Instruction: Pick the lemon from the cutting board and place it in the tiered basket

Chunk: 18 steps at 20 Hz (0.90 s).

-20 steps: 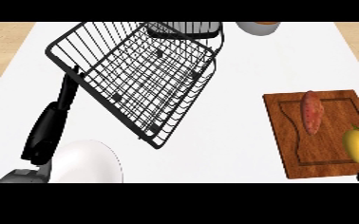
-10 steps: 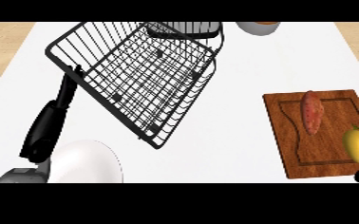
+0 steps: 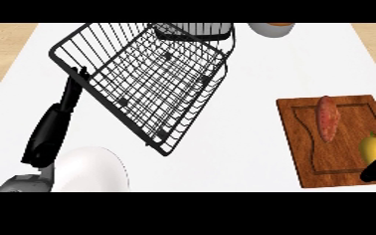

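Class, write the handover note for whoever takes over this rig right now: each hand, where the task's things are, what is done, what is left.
Left hand: at the view's left edge beside the tiered basket, holding nothing seen.
Right hand: barely in view at the right edge, next to the lemon; its state is unclear.
Lemon: on the cutting board, at its right edge, beside a sweet potato.
Done: nothing yet.
Left: grasp lemon, place it in basket.

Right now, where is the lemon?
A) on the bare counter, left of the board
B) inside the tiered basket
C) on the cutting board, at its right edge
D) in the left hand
C: the lemon lies on the cutting board at its right edge, to the right of the reddish sweet potato and far from the tiered basket.
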Each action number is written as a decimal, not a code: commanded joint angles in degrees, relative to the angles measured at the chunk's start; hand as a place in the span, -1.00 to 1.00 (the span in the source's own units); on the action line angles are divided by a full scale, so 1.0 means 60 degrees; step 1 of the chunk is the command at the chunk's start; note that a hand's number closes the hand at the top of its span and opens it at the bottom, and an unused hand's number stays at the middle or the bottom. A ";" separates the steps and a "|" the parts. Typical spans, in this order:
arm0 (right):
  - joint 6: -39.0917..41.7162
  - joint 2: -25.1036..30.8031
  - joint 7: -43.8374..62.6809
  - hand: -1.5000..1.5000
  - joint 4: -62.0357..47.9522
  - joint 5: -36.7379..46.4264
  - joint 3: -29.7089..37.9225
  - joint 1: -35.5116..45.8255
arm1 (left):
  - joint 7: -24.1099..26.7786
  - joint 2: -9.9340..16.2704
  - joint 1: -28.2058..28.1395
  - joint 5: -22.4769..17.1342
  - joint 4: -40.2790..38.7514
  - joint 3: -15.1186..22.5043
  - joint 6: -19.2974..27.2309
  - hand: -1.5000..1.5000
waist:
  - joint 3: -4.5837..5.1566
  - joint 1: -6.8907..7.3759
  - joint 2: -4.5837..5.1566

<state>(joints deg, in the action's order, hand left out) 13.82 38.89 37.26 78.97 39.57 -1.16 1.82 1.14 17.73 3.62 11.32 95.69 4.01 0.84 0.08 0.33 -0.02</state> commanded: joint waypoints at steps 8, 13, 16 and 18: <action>-0.0606 -0.0243 -0.2139 1.00 0.0053 0.0356 0.0342 -0.0283 | 0.0703 -0.0405 -0.0228 0.0423 -0.0084 0.0085 -0.0127 0.00 | -0.0013 -0.0087 -0.0004; -0.1129 -0.0710 -0.1793 1.00 0.0516 0.1299 0.0008 0.0124 | 0.0012 -0.0405 0.0149 0.0291 0.0175 -0.0173 -0.0388 0.00 | -0.0012 -0.0074 -0.0007; -0.1393 -0.1635 -0.0198 1.00 0.2443 0.1792 -0.0567 -0.0886 | 0.0129 -0.0229 -0.0280 0.0134 0.0586 -0.0232 -0.0597 0.00 | 0.0000 -0.0163 -0.0056; -0.1747 -0.2270 0.0546 1.00 0.3596 0.2300 -0.1174 -0.2171 | 0.0572 -0.0587 -0.0378 0.0376 0.0072 -0.0090 -0.0184 0.00 | 0.0011 -0.0350 -0.0077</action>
<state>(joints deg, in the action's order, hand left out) 5.54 31.11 32.36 89.52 49.15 -3.43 -3.68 2.56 15.27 2.09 14.00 96.43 2.35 0.33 0.31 -0.67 -0.35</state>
